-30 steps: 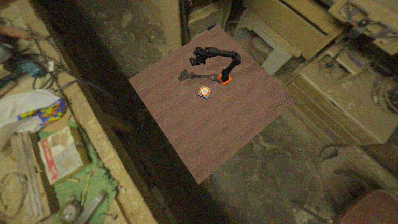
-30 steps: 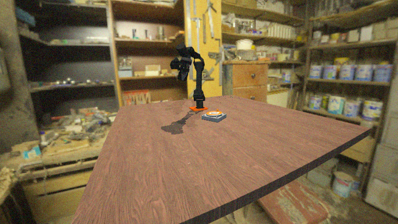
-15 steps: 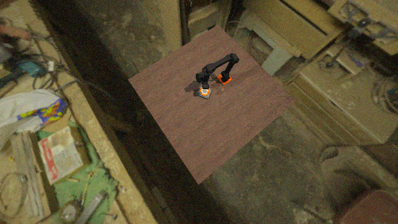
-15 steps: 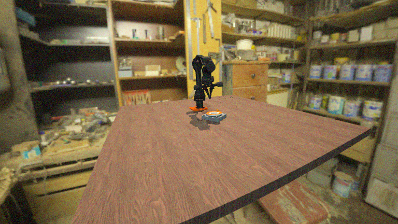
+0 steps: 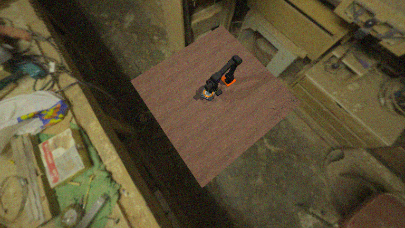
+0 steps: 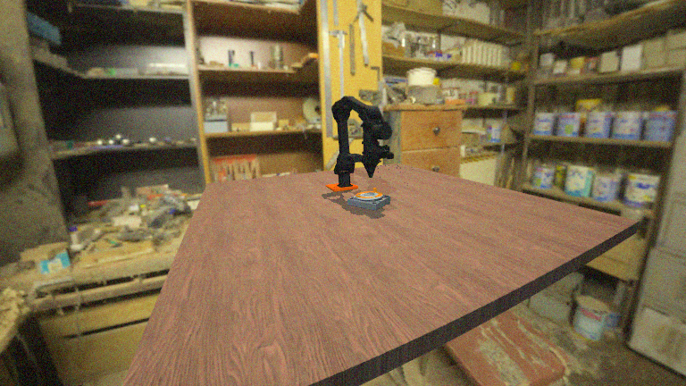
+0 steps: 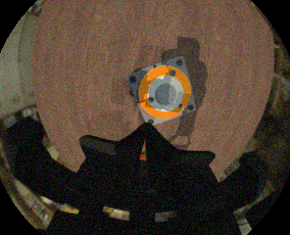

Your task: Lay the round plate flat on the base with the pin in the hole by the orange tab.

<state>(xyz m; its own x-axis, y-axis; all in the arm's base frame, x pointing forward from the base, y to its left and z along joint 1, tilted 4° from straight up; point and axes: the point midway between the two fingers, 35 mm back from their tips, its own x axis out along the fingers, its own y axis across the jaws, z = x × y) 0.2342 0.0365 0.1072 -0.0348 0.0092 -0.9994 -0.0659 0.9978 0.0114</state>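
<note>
Closed tool above orange plate; grey base beneath.

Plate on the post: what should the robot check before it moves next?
1. Gripper shut with nothing in it: ok.
2. Gripper above the plate, not touching it: ok in the exterior view, where a gap shows.
3. Plate under the wrist camera, close to the fingertips: ok.
4. Tab found, so the hole beside it can be lined up: cannot tell, the orange ring looks even all round.
5. Pin inside the hole: cannot tell, too small to see.
6. Plate flat on the base: cannot tell, any tilt is too slight to make out.
</note>
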